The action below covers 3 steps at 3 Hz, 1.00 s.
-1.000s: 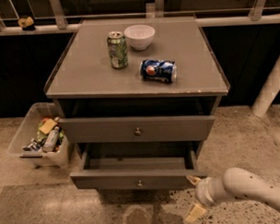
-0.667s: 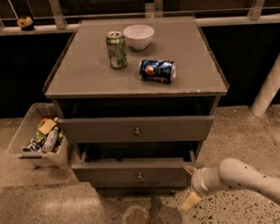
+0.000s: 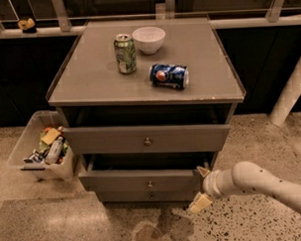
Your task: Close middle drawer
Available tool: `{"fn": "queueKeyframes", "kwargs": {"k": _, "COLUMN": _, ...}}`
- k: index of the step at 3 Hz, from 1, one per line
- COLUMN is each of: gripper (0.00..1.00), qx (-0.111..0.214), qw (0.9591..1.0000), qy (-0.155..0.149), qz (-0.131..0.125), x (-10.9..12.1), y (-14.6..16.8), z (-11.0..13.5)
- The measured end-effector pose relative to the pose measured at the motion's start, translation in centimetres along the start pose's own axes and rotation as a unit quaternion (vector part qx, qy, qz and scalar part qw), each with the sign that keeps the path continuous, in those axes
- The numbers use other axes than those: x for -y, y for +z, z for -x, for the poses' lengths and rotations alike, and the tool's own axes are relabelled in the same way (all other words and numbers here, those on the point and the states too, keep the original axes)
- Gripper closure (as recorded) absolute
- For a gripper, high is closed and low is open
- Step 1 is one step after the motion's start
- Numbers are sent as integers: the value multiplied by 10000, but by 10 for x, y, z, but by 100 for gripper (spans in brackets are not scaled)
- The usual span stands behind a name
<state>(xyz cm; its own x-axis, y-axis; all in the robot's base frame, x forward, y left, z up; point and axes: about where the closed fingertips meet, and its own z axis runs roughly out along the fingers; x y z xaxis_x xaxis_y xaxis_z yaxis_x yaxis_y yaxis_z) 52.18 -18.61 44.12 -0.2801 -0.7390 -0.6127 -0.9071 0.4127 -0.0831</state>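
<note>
The middle drawer (image 3: 142, 179) is a slim grey front panel with a small round knob (image 3: 149, 183). It stands pulled out a little, with a dark strip of its tray showing behind the panel. My gripper (image 3: 201, 187) is on the white arm coming in from the lower right, at the drawer front's right end. It is open: the upper fingertip (image 3: 204, 170) is against the panel's right corner and the lower fingertip (image 3: 198, 204) hangs near the floor.
The taller top drawer (image 3: 147, 138) sits above and a narrow bottom drawer front (image 3: 151, 195) below. On the cabinet top (image 3: 89, 80) stand a green can (image 3: 125, 54), a white bowl (image 3: 148, 39) and a blue can (image 3: 169, 75) lying down. A bin of clutter (image 3: 40, 148) is on the left and a white post (image 3: 291, 90) on the right.
The middle drawer has slid inward and shows less of its tray. My gripper has moved left and toward the cabinet along with the drawer front.
</note>
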Motion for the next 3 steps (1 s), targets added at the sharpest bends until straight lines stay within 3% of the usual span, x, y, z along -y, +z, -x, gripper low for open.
{"fn": "queueKeyframes", "kwargs": {"k": 1, "gripper": 0, "qx": 55, "qw": 9998, "qy": -196, "qz": 68, "x": -19, "y": -10, "z": 4}}
{"fn": "queueKeyframes", "kwargs": {"k": 2, "gripper": 0, "qx": 50, "qw": 9982, "qy": -599, "qz": -18, "x": -53, "y": -44, "z": 13}}
{"fn": "queueKeyframes", "kwargs": {"k": 3, "gripper": 0, "qx": 5, "qw": 9981, "qy": -617, "qz": 65, "x": -69, "y": -47, "z": 9}}
